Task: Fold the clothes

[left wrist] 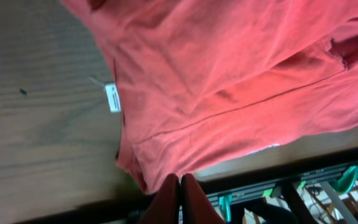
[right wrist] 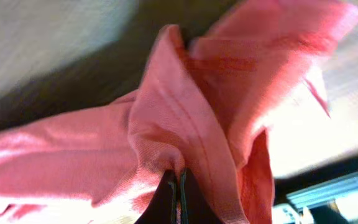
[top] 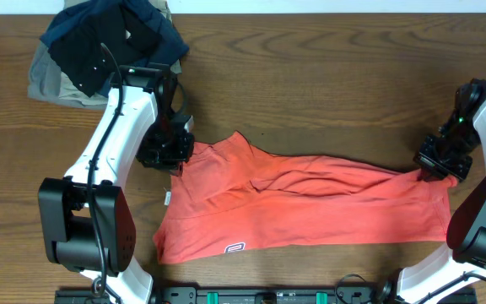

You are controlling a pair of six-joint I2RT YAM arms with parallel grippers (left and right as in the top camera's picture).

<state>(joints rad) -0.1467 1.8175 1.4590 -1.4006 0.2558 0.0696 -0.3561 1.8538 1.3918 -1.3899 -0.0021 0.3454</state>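
My left pincer (left wrist: 179, 186) is closed, its two fingers pressed together on nothing, above the upper left corner of the red T-shirt (top: 310, 207). My right pincer (right wrist: 179, 182) is also clamped. A bunched ridge of the same cloth rises straight out from between its fingers, at the shirt's far right edge.

Between the two pincers the shirt lies spread sideways across the near half of the table (top: 327, 76). It is flat along its lower edge and rumpled into soft ridges through the middle. The white neck label (left wrist: 112, 98) sticks out at the left edge and rests on the wood. The small logo (top: 235, 247) sits near the lower left corner. A pile of dark clothes (top: 108, 42) lies at the far left corner, right beside my left arm.

I judge the cloth to be light, limp cotton. It will sag and drag wherever I am not holding it, and it will not keep a crease unless laid down flat. It is not slippery, so a pinch on a doubled edge or seam should hold. A pinch on a single layer mid-panel would only tent the cloth. The best places to hold are the corners and hems, lifted evenly on both sides so the fold falls straight. The loose ridges in the middle could get trapped under the fold.
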